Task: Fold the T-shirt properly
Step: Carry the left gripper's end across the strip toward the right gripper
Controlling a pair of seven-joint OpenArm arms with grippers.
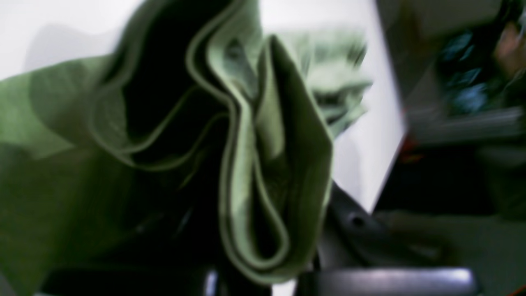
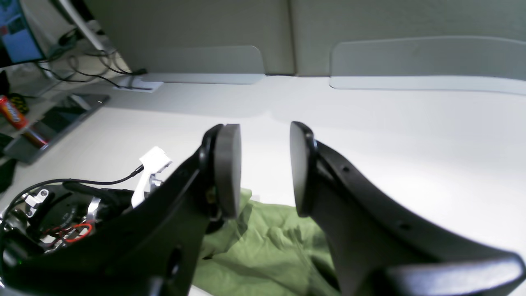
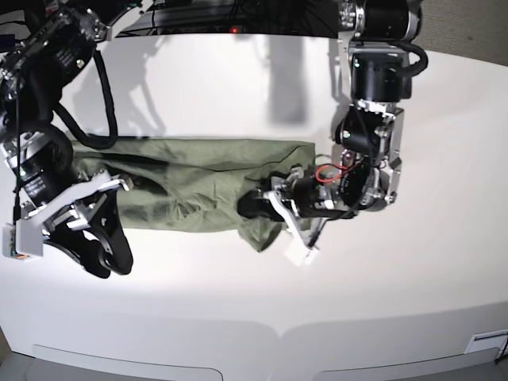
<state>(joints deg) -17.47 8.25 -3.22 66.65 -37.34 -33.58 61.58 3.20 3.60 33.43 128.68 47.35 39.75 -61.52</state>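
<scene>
White tabletop (image 3: 238, 95), loads of bare room toward the top of the base view. Our soft sage-green cotton T-shirt (image 3: 182, 186) lies mid-frame, with the left gripper (image 3: 266, 205) clamped on its bunched hem. The right gripper (image 3: 99, 238), jaws apart, holds nothing. We'd drag the fold slowly and keep the edges aligned.

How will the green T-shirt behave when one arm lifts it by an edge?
The T-shirt will probably hang limp: its hem already droops in loose loops at the left gripper. It looks light and thin. The wrinkled part on the table will likely drag rather than slide flat.
</scene>
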